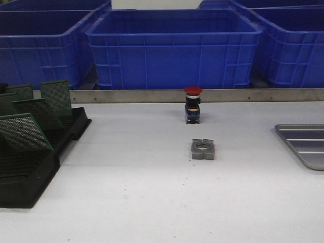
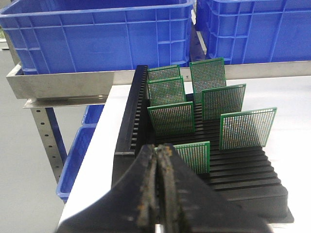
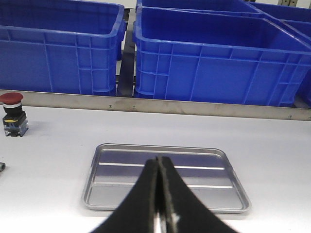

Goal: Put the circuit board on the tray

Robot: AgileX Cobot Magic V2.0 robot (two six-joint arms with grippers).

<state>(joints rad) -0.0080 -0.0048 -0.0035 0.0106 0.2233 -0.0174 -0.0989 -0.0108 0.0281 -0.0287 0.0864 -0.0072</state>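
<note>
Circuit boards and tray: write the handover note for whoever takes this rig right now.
Left pincer: shut, holding nothing, above the near end of the black slotted rack.
Right pincer: shut, holding nothing, over the near edge of the tray.
Circuit boards: all upright in the rack at the table's left.
Tray: bare, at the table's right edge.
Done: nothing moved yet.
Left: open the left pincer, lift one board, get it onto the tray.

Circuit boards [image 1: 24,132] are stood in a rack [image 1: 30,167] at the table's [image 1: 126,202] left. The tray [image 1: 306,144] is set at its right edge, with crates [image 1: 174,48] ranged behind.
</note>
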